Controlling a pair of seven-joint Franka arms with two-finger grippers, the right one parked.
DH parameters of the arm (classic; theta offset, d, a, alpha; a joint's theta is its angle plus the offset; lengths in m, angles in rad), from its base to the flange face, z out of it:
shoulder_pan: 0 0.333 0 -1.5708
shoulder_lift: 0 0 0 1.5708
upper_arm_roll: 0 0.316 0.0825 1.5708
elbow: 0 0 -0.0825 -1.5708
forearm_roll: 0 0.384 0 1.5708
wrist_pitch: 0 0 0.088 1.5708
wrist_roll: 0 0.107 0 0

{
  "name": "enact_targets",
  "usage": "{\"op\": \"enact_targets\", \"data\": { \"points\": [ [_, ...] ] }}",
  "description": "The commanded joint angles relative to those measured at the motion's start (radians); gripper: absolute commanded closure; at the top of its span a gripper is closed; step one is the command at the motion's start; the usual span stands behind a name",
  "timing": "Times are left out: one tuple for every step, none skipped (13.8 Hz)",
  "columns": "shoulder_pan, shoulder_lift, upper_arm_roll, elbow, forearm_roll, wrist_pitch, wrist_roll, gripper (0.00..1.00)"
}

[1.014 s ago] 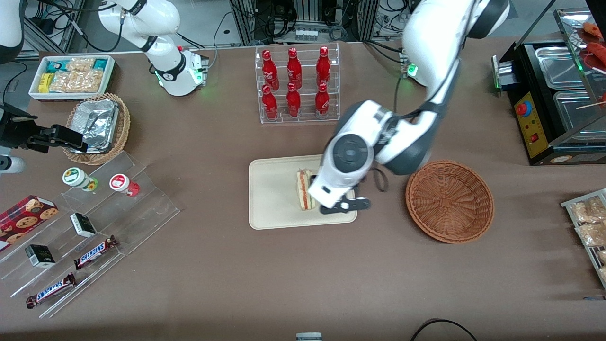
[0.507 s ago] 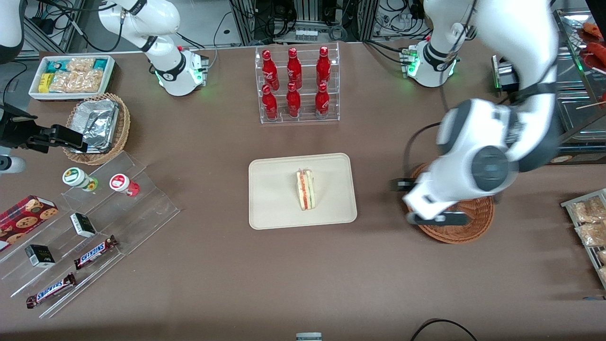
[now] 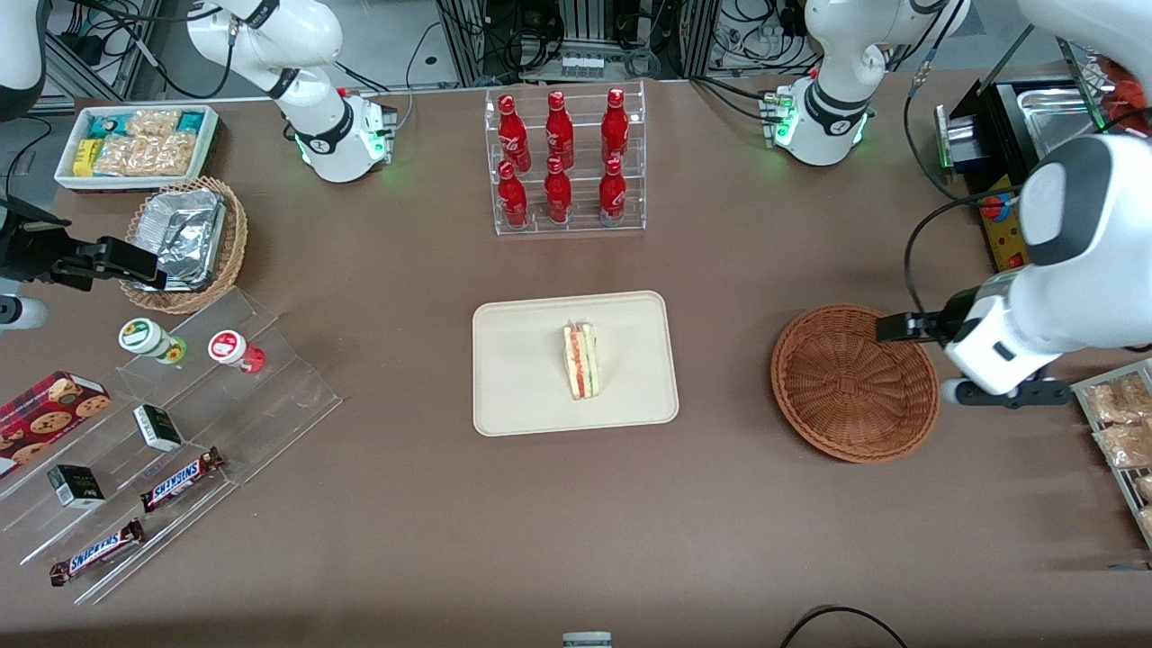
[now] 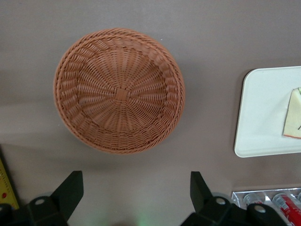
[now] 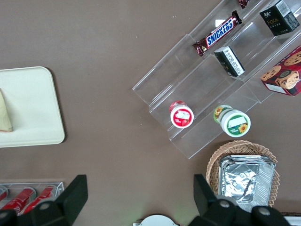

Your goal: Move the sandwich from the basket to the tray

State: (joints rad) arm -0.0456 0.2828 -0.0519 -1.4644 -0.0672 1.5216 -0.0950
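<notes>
The sandwich lies on the cream tray in the middle of the table, its red and green filling edge showing. The reddish-brown basket stands beside the tray toward the working arm's end, with nothing in it. My left gripper hangs above the table beside the basket, toward the working arm's end, open and holding nothing. The left wrist view shows the open gripper over bare table, the basket, the tray and a corner of the sandwich.
A clear rack of red bottles stands farther from the camera than the tray. A black appliance and a rack of packaged snacks sit near my gripper. A stepped acrylic display and a foil-filled basket lie toward the parked arm's end.
My gripper was at the sandwich over the tray, then swept across the basket to the working arm's end. The sandwich stayed on the tray.
</notes>
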Motion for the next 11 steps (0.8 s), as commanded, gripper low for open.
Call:
{"op": "enact_targets", "data": {
  "points": [
    [0.006, -0.063, -0.011, -0.034, 0.065, -0.037, 0.011, 0.00],
    [0.004, -0.077, -0.011, -0.037, 0.084, -0.050, 0.011, 0.00],
    [0.006, -0.097, -0.009, -0.054, 0.090, -0.049, 0.011, 0.00],
    [0.007, -0.141, -0.009, -0.103, 0.090, -0.035, 0.011, 0.00],
    [0.035, -0.189, -0.009, -0.143, 0.090, -0.029, 0.011, 0.00],
    [0.046, -0.218, -0.011, -0.155, 0.090, -0.038, 0.011, 0.00],
    [0.049, -0.241, -0.011, -0.157, 0.089, -0.049, 0.011, 0.00],
    [0.055, -0.264, -0.013, -0.162, 0.089, -0.067, 0.011, 0.00],
    [0.094, -0.281, -0.029, -0.160, 0.087, -0.086, 0.011, 0.00],
    [0.111, -0.292, -0.046, -0.157, 0.089, -0.101, 0.011, 0.00],
    [0.112, -0.301, -0.045, -0.159, 0.089, -0.104, 0.011, 0.00]
  ]
}}
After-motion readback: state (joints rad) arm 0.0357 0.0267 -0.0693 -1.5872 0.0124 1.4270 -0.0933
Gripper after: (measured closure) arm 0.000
